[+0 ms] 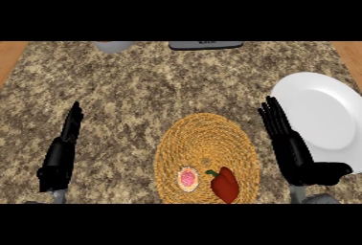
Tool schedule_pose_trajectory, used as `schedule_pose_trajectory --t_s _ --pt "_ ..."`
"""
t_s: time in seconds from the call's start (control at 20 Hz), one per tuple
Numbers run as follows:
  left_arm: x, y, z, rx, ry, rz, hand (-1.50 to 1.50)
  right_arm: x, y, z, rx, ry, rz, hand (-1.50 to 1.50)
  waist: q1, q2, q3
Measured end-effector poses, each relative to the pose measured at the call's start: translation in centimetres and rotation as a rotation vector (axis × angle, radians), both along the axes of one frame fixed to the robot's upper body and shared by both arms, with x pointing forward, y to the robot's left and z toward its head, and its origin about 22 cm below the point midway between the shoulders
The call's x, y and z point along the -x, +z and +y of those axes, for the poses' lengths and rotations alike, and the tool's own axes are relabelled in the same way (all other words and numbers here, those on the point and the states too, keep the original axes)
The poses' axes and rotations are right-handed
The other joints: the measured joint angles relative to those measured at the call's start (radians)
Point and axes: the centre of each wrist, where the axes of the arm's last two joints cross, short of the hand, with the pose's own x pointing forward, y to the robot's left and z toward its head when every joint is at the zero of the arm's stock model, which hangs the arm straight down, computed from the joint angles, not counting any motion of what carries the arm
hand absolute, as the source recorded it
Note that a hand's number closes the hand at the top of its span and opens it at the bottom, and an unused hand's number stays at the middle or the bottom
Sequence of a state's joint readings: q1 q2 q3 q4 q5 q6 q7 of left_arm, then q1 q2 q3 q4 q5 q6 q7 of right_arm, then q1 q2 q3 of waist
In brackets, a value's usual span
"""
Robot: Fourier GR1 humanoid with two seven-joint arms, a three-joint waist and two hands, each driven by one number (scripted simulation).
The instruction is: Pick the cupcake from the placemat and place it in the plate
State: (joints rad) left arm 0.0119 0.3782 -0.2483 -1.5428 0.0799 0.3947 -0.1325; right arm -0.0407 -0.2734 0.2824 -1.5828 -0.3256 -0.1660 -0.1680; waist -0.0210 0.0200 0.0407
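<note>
A small cupcake (187,178) with pink frosting sits on the round woven placemat (205,139), near its front edge. A red bell pepper (225,184) lies just right of the cupcake on the same mat. The white plate (322,115) is at the right side of the counter. My right hand (290,143) stands open with straight fingers between the placemat and the plate, overlapping the plate's left rim. At the left of the view my left hand (62,150) is open too, fingers straight, well away from the mat.
The granite counter (127,91) has wooden edges at the far left and right. A grey round object (113,46) and a dark flat object (205,45) sit at the back edge.
</note>
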Motion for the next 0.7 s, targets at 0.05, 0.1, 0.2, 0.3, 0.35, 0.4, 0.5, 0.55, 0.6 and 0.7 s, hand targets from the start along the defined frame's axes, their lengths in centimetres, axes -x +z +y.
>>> schedule_pose_trajectory --t_s 0.05,0.1,0.2,0.3,0.35,0.4,0.5,0.55,0.6,0.7 --pt "-0.4 0.3 0.0 -0.006 -0.007 0.004 0.00 0.0 0.0 0.8 -0.010 0.010 0.007 -1.50 0.003 -0.004 -0.009" --pt "-0.8 0.5 -0.1 -0.012 -0.017 0.006 0.00 0.0 0.1 2.4 -0.018 0.027 0.011 -1.50 0.007 -0.007 -0.016" --pt "-1.9 1.1 0.0 -0.017 -0.031 0.013 0.00 -0.2 1.2 6.5 -0.033 0.084 0.009 -1.50 0.015 -0.012 -0.027" --pt "-2.9 2.0 -0.2 -0.021 -0.061 0.019 0.00 -0.2 2.7 10.6 -0.045 0.157 0.005 -1.50 0.029 -0.014 -0.033" --pt "-3.0 2.0 -0.3 -0.020 -0.070 0.026 0.00 -0.5 3.1 10.4 0.068 0.197 -0.060 1.50 0.037 -0.027 -0.046" --pt "-3.0 1.9 -0.4 -0.018 -0.078 0.038 0.00 -0.9 3.3 10.0 0.192 0.227 -0.118 1.50 0.041 -0.036 -0.055" --pt "-3.3 2.0 -0.6 -0.006 -0.092 0.062 0.00 -1.1 3.1 10.6 0.389 0.267 -0.175 -1.50 0.039 -0.037 -0.057" --pt "-3.7 2.4 -0.6 0.004 -0.096 0.069 0.00 -0.3 2.5 12.0 0.422 0.263 -0.162 -1.50 0.033 -0.035 -0.055" --pt "-4.2 2.8 -0.5 0.012 -0.096 0.075 0.00 0.5 1.8 13.6 0.426 0.261 -0.131 -1.50 0.029 -0.032 -0.052" --pt "-4.9 3.1 -0.6 0.022 -0.103 0.091 0.00 2.8 0.6 16.4 0.440 0.270 -0.106 -1.50 0.024 -0.028 -0.048"
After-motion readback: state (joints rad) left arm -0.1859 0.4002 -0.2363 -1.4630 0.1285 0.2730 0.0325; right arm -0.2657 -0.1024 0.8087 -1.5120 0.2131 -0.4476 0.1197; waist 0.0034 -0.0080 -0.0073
